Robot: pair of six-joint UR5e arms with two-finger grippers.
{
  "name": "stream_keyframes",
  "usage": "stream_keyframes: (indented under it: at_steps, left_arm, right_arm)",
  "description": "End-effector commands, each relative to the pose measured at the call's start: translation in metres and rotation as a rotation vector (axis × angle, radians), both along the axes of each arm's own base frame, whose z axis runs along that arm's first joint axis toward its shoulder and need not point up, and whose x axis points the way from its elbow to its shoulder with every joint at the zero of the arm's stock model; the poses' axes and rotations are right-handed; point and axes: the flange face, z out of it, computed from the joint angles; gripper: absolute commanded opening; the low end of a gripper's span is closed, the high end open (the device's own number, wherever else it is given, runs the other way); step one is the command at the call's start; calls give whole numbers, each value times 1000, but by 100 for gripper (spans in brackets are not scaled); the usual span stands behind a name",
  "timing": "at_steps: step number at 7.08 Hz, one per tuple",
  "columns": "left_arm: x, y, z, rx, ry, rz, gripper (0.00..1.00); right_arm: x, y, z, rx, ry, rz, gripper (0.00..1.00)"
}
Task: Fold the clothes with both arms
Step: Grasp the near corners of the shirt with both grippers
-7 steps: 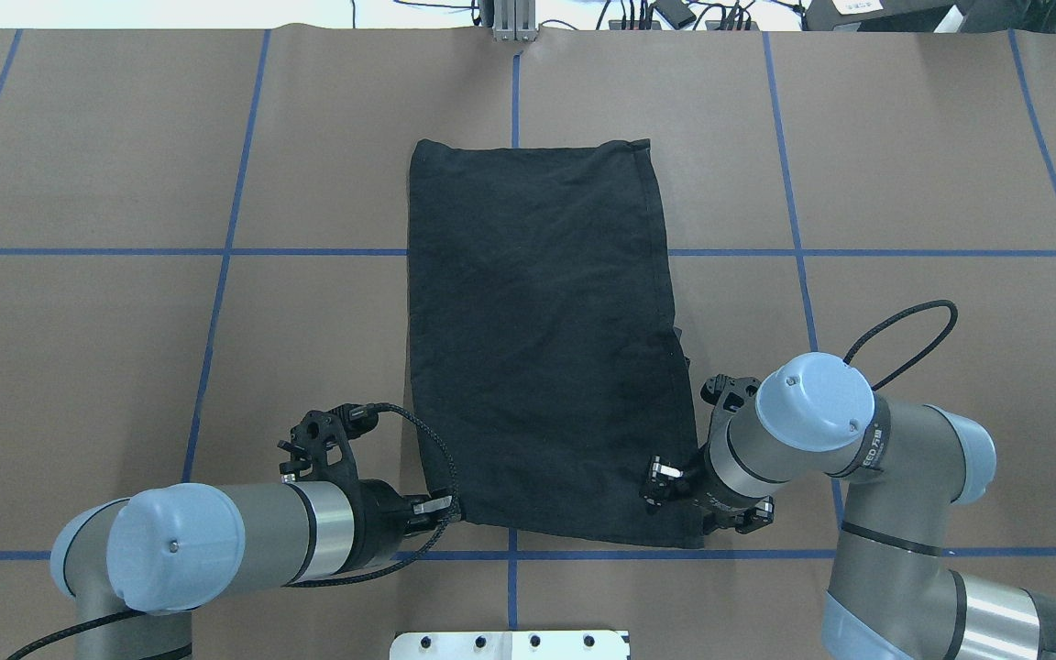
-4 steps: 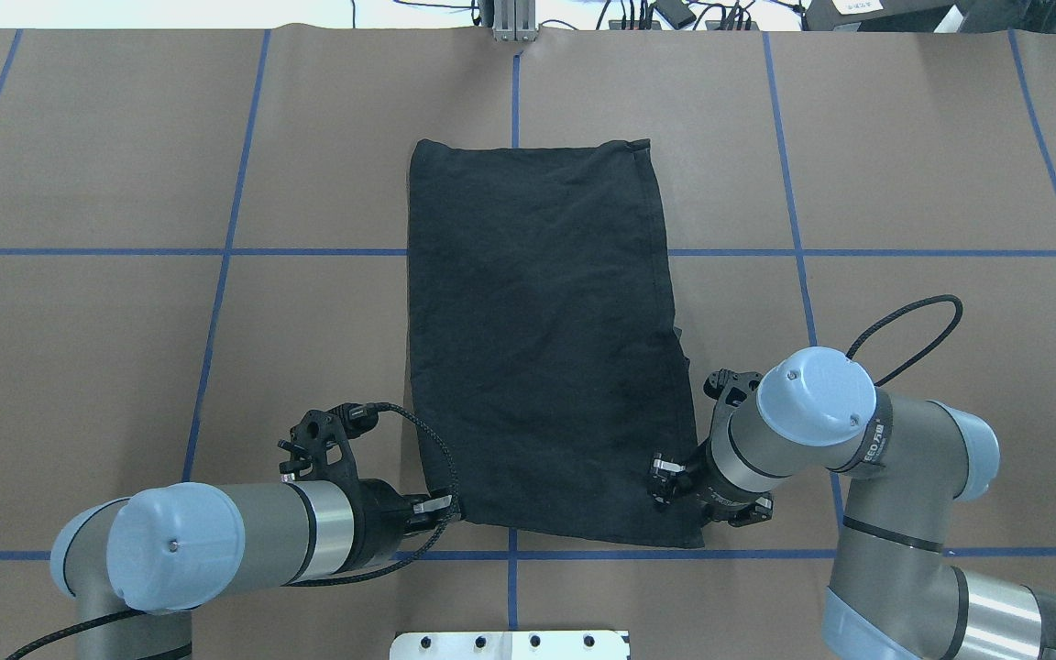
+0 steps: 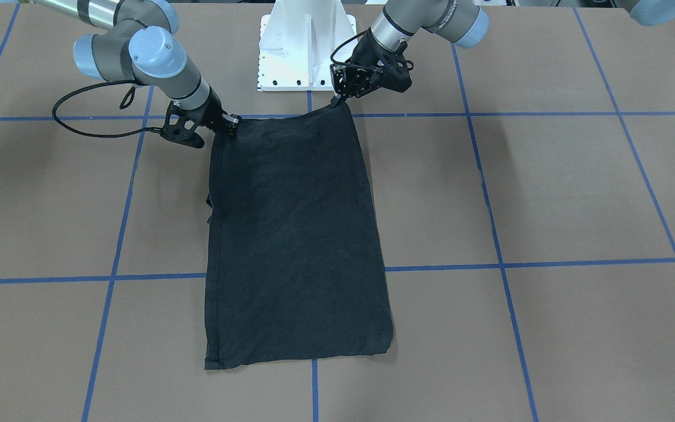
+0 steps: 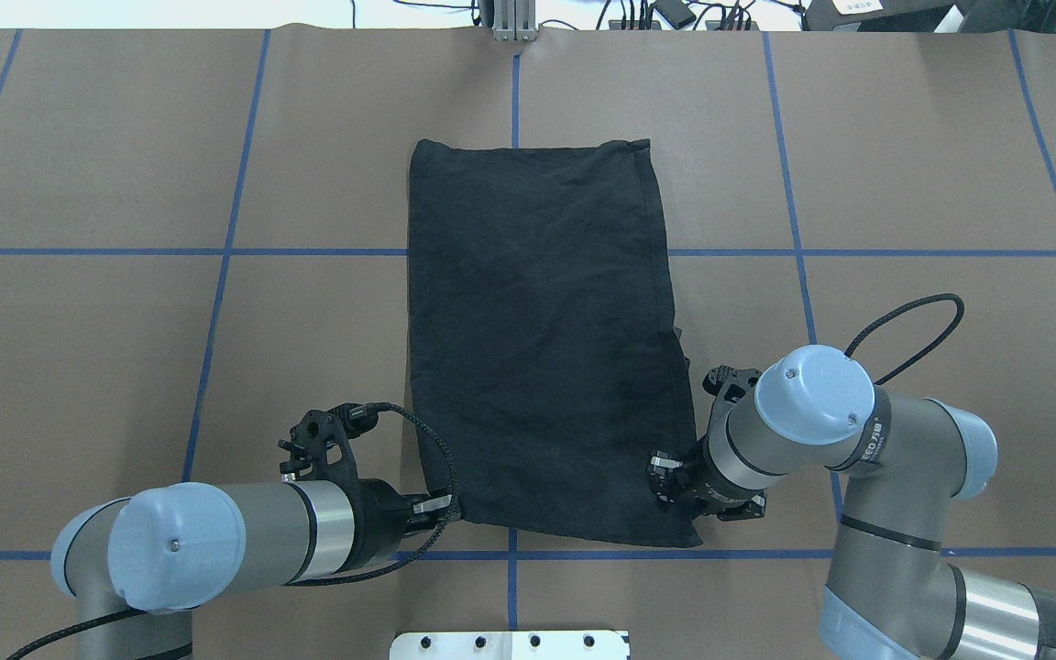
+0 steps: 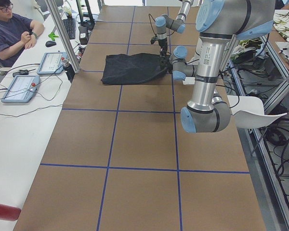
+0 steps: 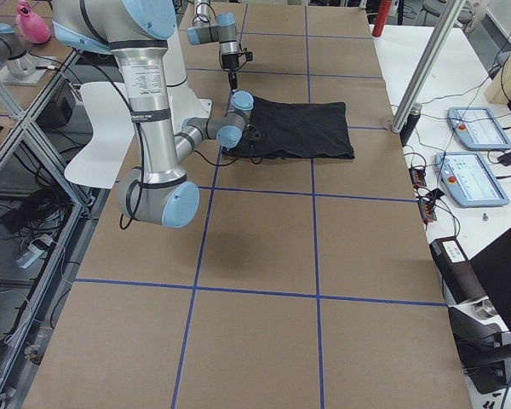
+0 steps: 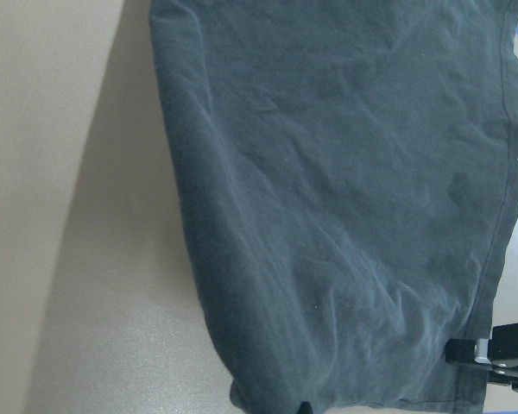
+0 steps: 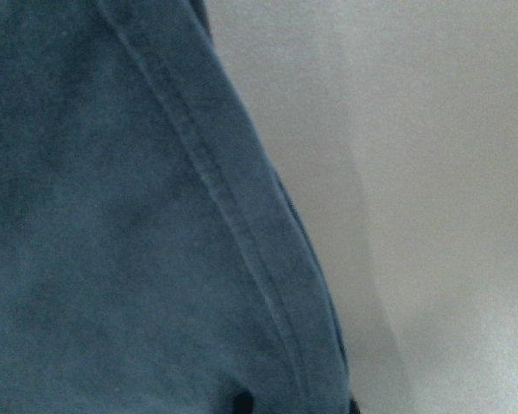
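The black T-shirt (image 4: 542, 339) lies folded into a long rectangle, plain side up, in the middle of the table (image 4: 904, 165). At its near left corner my left gripper (image 4: 441, 507) is shut on the cloth. In the front-facing view that corner is drawn up into the left gripper (image 3: 337, 101). My right gripper (image 4: 670, 478) is down on the near right corner. In the right wrist view the hem (image 8: 233, 216) runs between two fingertips (image 8: 242, 402) at the bottom edge. Whether they pinch it I cannot tell.
Blue tape lines (image 4: 216, 251) divide the brown table into squares. The white pedestal base (image 3: 308, 44) stands just behind the shirt's near edge. A black cable loop (image 4: 913, 325) hangs from the right wrist. A person (image 5: 9, 29) sits at a side desk.
My right arm has shifted slightly and its gripper is closing on the shirt's near right corner. The left arm has not moved.
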Motion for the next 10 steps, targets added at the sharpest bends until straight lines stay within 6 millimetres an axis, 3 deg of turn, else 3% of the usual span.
stream_keyframes:
  at_steps: [1,4,6,8,10]
  left_arm:
    - [0,0,0,0,0,0,0]
    - [-8,-3,-8,3,18,-6,0]
    - [-36,3,-29,14,63,14,0]
    - [-45,7,-17,2,30,35,0]
    - [-42,8,0,-5,-6,45,0]
  right_arm:
    - [0,-2,-1,-7,-1,3,0]
    - [4,-4,-11,-3,-28,3,0]
    - [24,-8,-28,-46,-85,-41,0]
    - [46,4,-54,-87,-155,-116,0]
    - [58,19,-60,-126,-181,-180,0]
